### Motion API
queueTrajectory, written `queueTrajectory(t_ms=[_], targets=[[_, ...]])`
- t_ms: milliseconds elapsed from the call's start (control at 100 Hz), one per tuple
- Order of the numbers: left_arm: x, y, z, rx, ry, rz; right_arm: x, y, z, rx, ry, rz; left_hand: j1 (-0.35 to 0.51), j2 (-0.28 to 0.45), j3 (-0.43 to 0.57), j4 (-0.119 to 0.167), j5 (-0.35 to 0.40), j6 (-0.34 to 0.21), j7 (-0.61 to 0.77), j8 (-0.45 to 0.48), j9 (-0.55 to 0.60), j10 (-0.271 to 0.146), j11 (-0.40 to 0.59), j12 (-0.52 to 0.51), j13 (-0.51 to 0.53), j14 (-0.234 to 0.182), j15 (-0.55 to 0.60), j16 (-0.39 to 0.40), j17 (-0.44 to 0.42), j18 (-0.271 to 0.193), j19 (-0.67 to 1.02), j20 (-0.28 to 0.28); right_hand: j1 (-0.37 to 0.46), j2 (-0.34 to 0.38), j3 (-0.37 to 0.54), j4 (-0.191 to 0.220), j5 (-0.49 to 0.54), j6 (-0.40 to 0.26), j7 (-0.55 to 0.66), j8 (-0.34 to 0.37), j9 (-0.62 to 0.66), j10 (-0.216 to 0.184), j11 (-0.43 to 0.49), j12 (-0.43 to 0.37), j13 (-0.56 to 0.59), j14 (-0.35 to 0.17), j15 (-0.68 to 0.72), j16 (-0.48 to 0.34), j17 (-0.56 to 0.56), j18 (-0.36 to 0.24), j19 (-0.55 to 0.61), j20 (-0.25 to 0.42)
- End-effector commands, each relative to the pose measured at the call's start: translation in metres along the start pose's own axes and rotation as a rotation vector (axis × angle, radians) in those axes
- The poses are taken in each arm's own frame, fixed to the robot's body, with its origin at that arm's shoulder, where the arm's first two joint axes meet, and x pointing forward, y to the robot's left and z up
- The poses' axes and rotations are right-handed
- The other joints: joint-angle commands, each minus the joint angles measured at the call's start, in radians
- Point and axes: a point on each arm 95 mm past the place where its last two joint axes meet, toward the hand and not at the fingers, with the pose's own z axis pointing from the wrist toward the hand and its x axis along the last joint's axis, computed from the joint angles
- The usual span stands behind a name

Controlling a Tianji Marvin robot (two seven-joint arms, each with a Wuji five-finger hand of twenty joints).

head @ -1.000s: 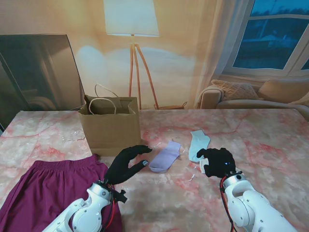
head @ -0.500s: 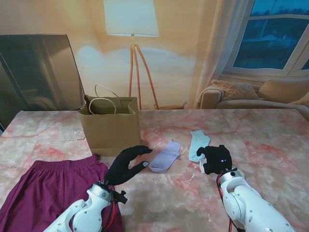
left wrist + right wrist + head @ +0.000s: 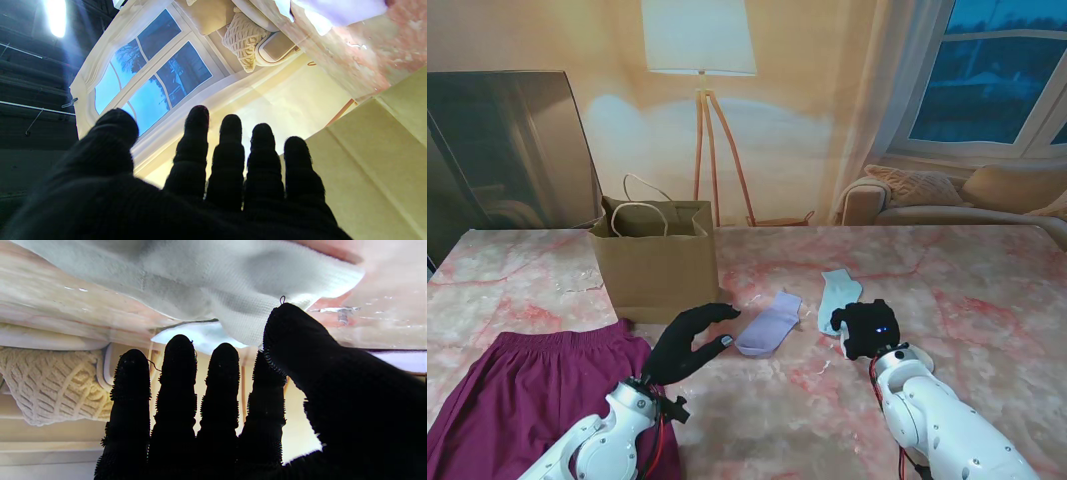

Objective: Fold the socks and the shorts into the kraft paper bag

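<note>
The shorts (image 3: 527,395), maroon and spread flat, fill the lower left of the stand view, nearest the camera and partly under the left arm. Just beyond their waistband the left hand (image 3: 689,340) hovers above the table (image 3: 987,290) with fingers spread and nothing in them; its wrist view confirms four fingers (image 3: 230,150) apart against the backdrop. At lower right of centre the right hand (image 3: 867,328) sits over a white sock, nearer than the pale mint sock (image 3: 837,296). In its wrist view the thumb tip looks to be against the white sock's fabric while the other fingers stand straight and apart, so it is unclenched and grasps nothing yet. Between the two hands lies the lavender sock (image 3: 769,322), just beside the left fingertips but apart from them. Farther back, upper left of centre, the kraft paper bag (image 3: 655,262) stands upright, mouth open, handles raised.

The step in hand seems to be picking up the white sock under the right hand to fold it. To do it well, the thumb should slide under the edge and pinch with the index before lifting, then carry one end straight along the sock's length so the edges line up. The left hand could press the far end to stop the sock sliding on the smooth marble.
</note>
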Motion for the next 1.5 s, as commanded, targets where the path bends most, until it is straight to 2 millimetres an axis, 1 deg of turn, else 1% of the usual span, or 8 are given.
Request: queueTrajectory(t_ms=[0, 220, 260, 430, 590, 940, 1310, 1490], targets=[[0.001, 0.001, -0.002, 0.002, -0.001, -0.01, -0.001, -0.003, -0.001, 0.008, 0.006, -0.027, 0.004, 0.032, -0.021, 0.046, 0.018, -0.01, -0.005, 0.015, -0.017, 0.001, -0.019, -0.004, 0.0, -0.024, -0.011, 0.0, 0.0, -0.014, -0.005, -0.003, 0.027, -0.044, 0.024, -0.051, 0.025, -0.018, 0.036, 0.015, 0.018, -0.036, 0.029, 0.019, 0.002, -0.026, 0.044, 0.043, 0.009, 0.025, 0.049, 0.044], [0.0, 0.001, -0.003, 0.006, -0.004, -0.017, -0.004, -0.006, 0.001, 0.012, -0.006, -0.07, 0.006, 0.031, -0.02, 0.047, 0.02, -0.008, -0.003, 0.017, -0.014, 0.003, -0.019, -0.003, 0.0, -0.02, -0.01, 0.0, 0.001, -0.011, -0.002, -0.002, 0.084, -0.006, 0.014, -0.063, 0.039, -0.022, 0.031, 0.008, 0.037, -0.029, 0.023, 0.022, 0.011, -0.024, 0.05, 0.044, 0.013, 0.028, 0.056, 0.042], [0.0, 0.001, -0.003, 0.005, -0.005, -0.019, -0.004, -0.006, 0.002, 0.008, -0.007, -0.077, 0.005, 0.032, -0.02, 0.046, 0.02, -0.009, -0.003, 0.017, -0.014, 0.003, -0.019, -0.002, 0.001, -0.021, -0.01, 0.0, 0.001, -0.011, -0.002, -0.001, 0.087, -0.003, 0.005, -0.06, 0.043, -0.035, 0.067, -0.046, 0.045, -0.03, 0.018, 0.023, 0.016, -0.024, 0.052, 0.039, 0.017, 0.028, 0.062, 0.035], [-0.001, 0.0, -0.003, 0.006, -0.005, -0.02, -0.004, -0.008, 0.004, -0.021, -0.01, -0.055, 0.004, 0.034, -0.021, 0.047, 0.023, -0.011, -0.001, 0.018, -0.01, 0.004, -0.019, -0.002, 0.004, -0.019, -0.008, 0.001, 0.002, -0.009, 0.0, -0.001, 0.035, 0.062, -0.035, -0.066, 0.083, -0.147, 0.251, -0.125, 0.066, -0.027, 0.013, 0.0, 0.029, -0.018, 0.059, 0.033, 0.023, 0.032, 0.084, 0.035], [-0.002, 0.0, -0.003, 0.004, -0.008, -0.023, -0.003, -0.008, 0.004, -0.046, -0.002, -0.016, 0.004, 0.036, -0.023, 0.047, 0.031, -0.013, 0.004, 0.021, -0.007, 0.005, -0.019, -0.001, 0.006, -0.017, -0.007, 0.002, 0.002, -0.008, 0.0, -0.001, 0.005, 0.12, -0.046, -0.061, 0.173, -0.196, 0.287, -0.14, 0.088, -0.011, -0.029, -0.059, 0.042, -0.013, 0.034, 0.012, 0.027, 0.031, 0.091, 0.038], [-0.003, -0.001, -0.003, 0.003, -0.01, -0.027, -0.005, -0.002, -0.001, -0.066, 0.005, 0.034, 0.004, 0.039, -0.029, 0.049, 0.031, -0.012, 0.004, 0.022, -0.004, 0.008, -0.021, 0.001, 0.007, -0.015, -0.008, 0.002, 0.0, -0.005, -0.002, -0.001, -0.106, 0.304, -0.063, -0.044, 0.162, -0.213, 0.263, -0.206, 0.101, -0.001, -0.057, -0.104, 0.033, 0.0, 0.007, -0.006, 0.005, 0.031, 0.087, 0.042], [-0.003, -0.001, -0.004, 0.003, -0.01, -0.03, -0.015, 0.004, -0.011, -0.059, -0.09, 0.261, 0.005, 0.042, -0.035, 0.05, 0.034, -0.014, 0.004, 0.023, -0.004, 0.008, -0.022, 0.002, 0.007, -0.014, -0.009, 0.003, 0.001, -0.004, -0.004, -0.002, -0.054, 0.24, -0.011, -0.047, 0.184, -0.232, 0.259, -0.148, 0.017, 0.018, -0.147, -0.171, -0.063, -0.004, -0.124, -0.075, -0.062, 0.025, 0.02, 0.057], [-0.004, -0.001, -0.003, 0.004, -0.011, -0.029, -0.022, 0.004, -0.015, -0.061, -0.11, 0.308, 0.006, 0.043, -0.037, 0.051, 0.036, -0.015, 0.005, 0.023, -0.002, 0.01, -0.023, 0.003, 0.008, -0.012, -0.008, 0.003, 0.001, -0.002, -0.003, -0.002, -0.084, 0.244, -0.046, -0.055, 0.169, -0.216, 0.248, -0.247, 0.064, 0.02, -0.174, -0.238, -0.067, 0.006, -0.128, -0.079, -0.071, 0.029, 0.004, 0.091]])
